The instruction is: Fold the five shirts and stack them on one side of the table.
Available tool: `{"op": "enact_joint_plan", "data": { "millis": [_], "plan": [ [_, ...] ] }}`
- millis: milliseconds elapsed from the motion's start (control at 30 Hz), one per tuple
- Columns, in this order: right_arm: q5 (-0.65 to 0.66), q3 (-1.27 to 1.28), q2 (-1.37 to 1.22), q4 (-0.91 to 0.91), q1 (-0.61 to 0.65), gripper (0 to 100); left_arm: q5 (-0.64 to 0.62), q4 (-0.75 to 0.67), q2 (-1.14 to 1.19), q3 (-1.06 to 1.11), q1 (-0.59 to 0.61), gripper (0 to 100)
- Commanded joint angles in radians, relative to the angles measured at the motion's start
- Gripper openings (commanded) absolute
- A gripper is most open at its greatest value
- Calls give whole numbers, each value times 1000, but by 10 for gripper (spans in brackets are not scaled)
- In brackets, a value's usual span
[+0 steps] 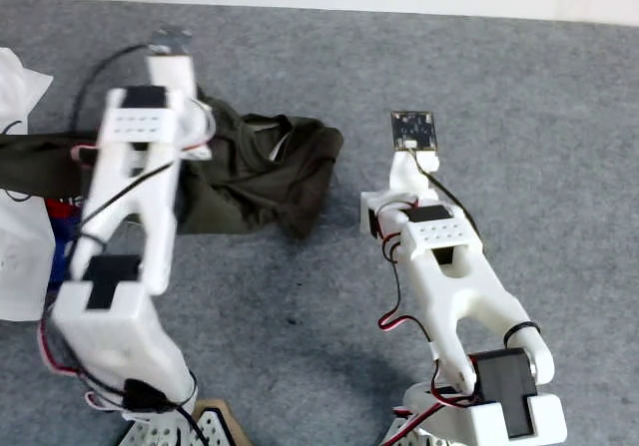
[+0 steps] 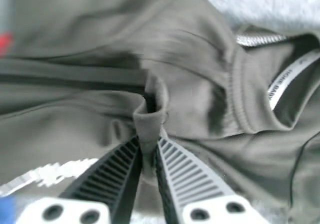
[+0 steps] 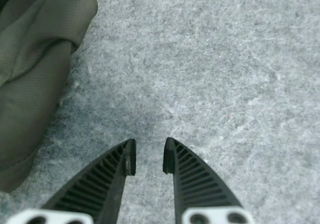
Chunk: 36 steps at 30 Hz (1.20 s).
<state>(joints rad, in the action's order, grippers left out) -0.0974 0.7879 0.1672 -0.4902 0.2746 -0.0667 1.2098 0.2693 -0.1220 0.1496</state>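
A dark olive shirt [image 1: 262, 172] lies crumpled on the grey table at the left, its collar and label [image 2: 290, 78] showing in the left wrist view. My left gripper [image 2: 148, 149] is shut on a pinched fold of the olive shirt [image 2: 150, 108], and the left arm [image 1: 140, 182] stands over the cloth. My right gripper [image 3: 148, 159] hovers open over bare grey table, just right of the shirt's edge [image 3: 35, 78]. The right arm [image 1: 429, 231] stands at the middle right.
White cloth [image 1: 20, 256] and bits of red and blue fabric [image 1: 58, 222] lie at the far left edge. The grey table surface [image 1: 539, 147] stretches bare to the right and back.
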Motion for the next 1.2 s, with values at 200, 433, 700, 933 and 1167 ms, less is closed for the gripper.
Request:
{"op": "enact_joint_plan", "data": {
  "millis": [200,433,700,933,1167],
  "plan": [
    [15,-10,10,8,140,108,8,284,-470,-13,257,6],
    [78,-18,13,-59,305,112,11,290,-691,269,344,6],
    [78,-127,2,-33,463,112,9,-31,-928,736,472,6],
    [87,-173,-73,94,481,112,9,-118,-1046,886,467,6],
    [153,-248,-205,101,544,112,9,-118,-1056,888,467,6]
  ]
}}
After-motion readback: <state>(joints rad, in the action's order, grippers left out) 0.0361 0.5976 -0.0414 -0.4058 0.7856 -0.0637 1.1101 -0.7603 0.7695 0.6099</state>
